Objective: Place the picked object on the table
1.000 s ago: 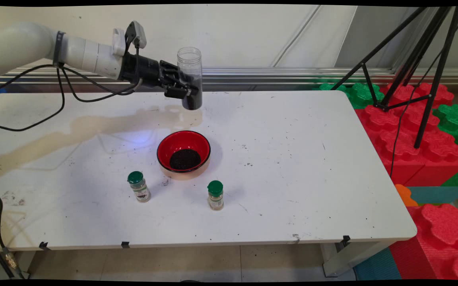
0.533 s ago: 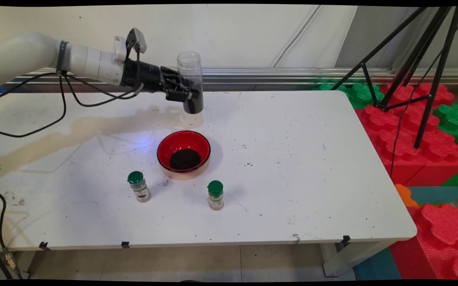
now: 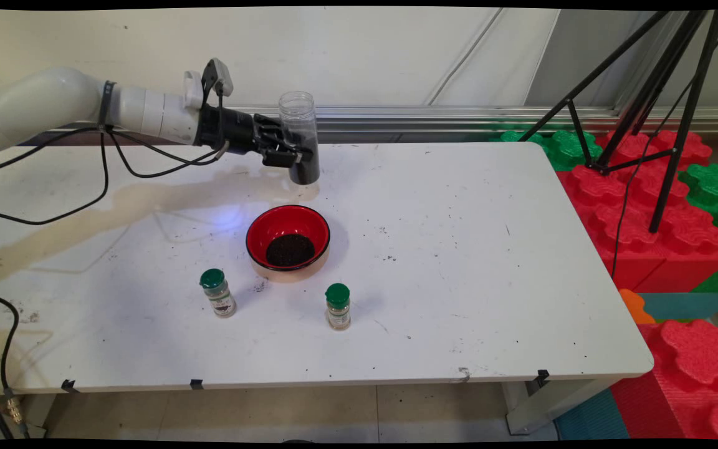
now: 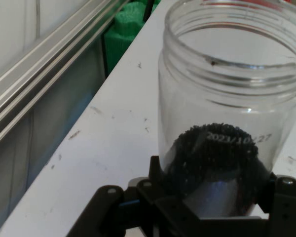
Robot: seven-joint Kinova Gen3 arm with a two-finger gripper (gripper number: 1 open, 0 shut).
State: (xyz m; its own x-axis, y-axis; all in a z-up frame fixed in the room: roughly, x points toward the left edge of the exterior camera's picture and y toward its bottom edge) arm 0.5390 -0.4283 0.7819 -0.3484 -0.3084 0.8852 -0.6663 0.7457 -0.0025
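**One jar in the gripper, one bowl and two shakers on the desk**

The gripper (image 3: 296,156) is closed around the lower part of a clear plastic jar (image 3: 300,125), one finger on each side, holding it upright above the far part of the white desk (image 3: 459,249). The jar is round, open at the top with a threaded neck, and has a heap of fine black grains at the bottom.

At 6 o'clock from the jar, well apart from it, stands one round bowl (image 3: 288,240), red inside with a dark rim, with a patch of the same black grains in its hollow. Two small glass shakers with green caps stand upright nearer the front edge: one (image 3: 217,292) at about 8 o'clock from the bowl, the other (image 3: 338,306) at about 5 o'clock, neither touching it. Dark specks are scattered over the desk, and the arm's tan shadow runs across its left side.

The hand view shows what the main view cannot: a printed date on the jar's (image 4: 227,123) wall and the gripper's (image 4: 212,197) black linkage hugging its base. Only the main view takes in the bowl and the shakers; it also shows a black tripod (image 3: 646,93) and red and green foam blocks (image 3: 646,218) at 3 o'clock.
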